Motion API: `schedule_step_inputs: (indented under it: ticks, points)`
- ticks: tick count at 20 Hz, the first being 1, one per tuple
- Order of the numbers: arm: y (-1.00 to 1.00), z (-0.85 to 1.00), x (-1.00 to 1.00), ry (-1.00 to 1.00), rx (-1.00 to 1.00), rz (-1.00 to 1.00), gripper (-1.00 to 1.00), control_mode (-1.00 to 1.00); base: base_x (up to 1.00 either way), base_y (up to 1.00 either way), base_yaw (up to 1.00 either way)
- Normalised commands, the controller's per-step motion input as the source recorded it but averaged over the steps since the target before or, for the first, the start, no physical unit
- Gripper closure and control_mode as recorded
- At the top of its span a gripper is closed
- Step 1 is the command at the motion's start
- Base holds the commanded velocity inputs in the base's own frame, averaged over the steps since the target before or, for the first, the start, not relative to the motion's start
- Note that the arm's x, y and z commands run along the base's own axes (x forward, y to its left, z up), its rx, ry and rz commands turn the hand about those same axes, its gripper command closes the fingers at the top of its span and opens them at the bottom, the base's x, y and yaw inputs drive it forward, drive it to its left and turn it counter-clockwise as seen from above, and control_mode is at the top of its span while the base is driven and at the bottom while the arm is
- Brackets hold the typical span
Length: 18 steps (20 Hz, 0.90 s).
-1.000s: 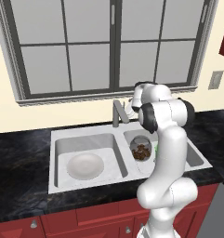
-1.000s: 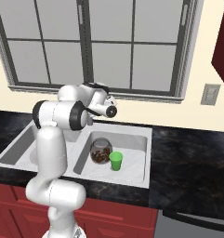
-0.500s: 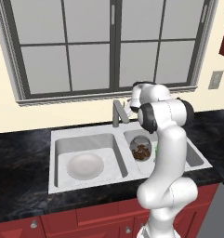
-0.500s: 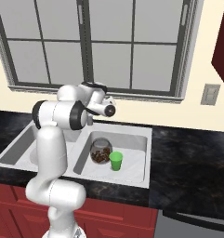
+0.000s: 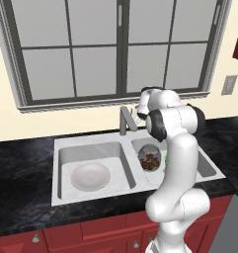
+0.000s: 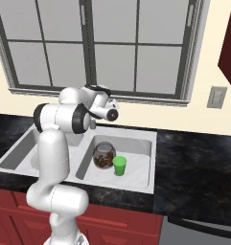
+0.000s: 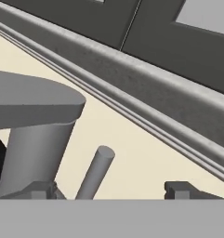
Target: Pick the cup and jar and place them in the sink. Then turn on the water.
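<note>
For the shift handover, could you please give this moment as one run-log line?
jar, cup: in right basin of sink | end effector: open, straddling faucet lever | water: not seen

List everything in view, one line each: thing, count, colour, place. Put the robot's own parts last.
sink: one, light grey-white, double basin set in the counter under the window.
jar: one, clear glass with brown pieces inside, in the sink's right basin.
cup: one, bright green, in the right basin right beside the jar.
white dish: one, round, in the left basin.
faucet: one, grey metal, at the sink's middle back; no water seen.
faucet lever: one, grey, beside the faucet column.
counter: one, black, around the sink.
window: one, grey frame, above the sink.
wall outlet: one, pale, right of the window.
cabinets: red, below the counter.
gripper: one, dark tips, open, at the faucet lever.
</note>
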Motion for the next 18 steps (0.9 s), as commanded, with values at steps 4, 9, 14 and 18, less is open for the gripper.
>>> schedule_step_inputs:
  ticks: [4,9,14,18]
  points:
    - [0.00,0.00,0.43,0.00,0.00,0.00,1.00,-1.00,0.00,0.00,0.00]
    - [0.00,0.00,0.11,0.00,0.00,0.00,1.00,-1.00,0.00,0.00,0.00]
    - [0.00,0.00,0.00,0.00,0.00,0.00,1.00,-1.00,0.00,0.00,0.00]
    - [0.00,0.00,0.00,0.00,0.00,0.00,1.00,-1.00,0.00,0.00,0.00]
